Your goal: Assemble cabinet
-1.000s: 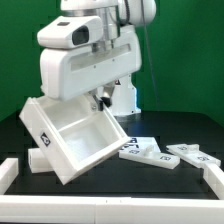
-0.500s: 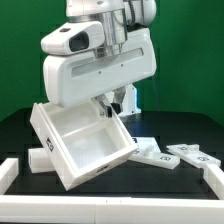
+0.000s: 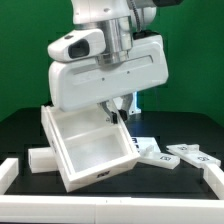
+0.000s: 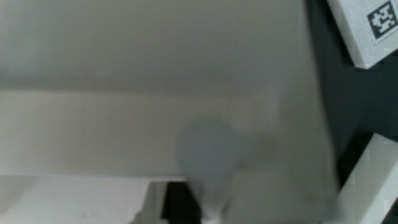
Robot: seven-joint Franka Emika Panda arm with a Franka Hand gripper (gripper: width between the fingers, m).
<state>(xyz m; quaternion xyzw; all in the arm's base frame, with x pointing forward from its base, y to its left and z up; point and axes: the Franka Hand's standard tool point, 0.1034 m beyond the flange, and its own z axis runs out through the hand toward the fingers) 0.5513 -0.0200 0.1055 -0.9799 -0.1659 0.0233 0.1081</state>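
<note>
White cabinet [image 3: 90, 150] tilted, gripper [image 3: 117, 113] clamped on its upper edge, loose panels [image 3: 185, 154] near

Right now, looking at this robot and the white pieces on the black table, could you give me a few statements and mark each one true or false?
1. The gripper hangs wide open, well clear of the cabinet box. False: it is shut on the box's far wall.
2. Some flat tagged panels lie on the table, at the exterior view's right of the box. True.
3. The backdrop is red. False: it is green.
4. The box's open side faces upward. True.
</note>
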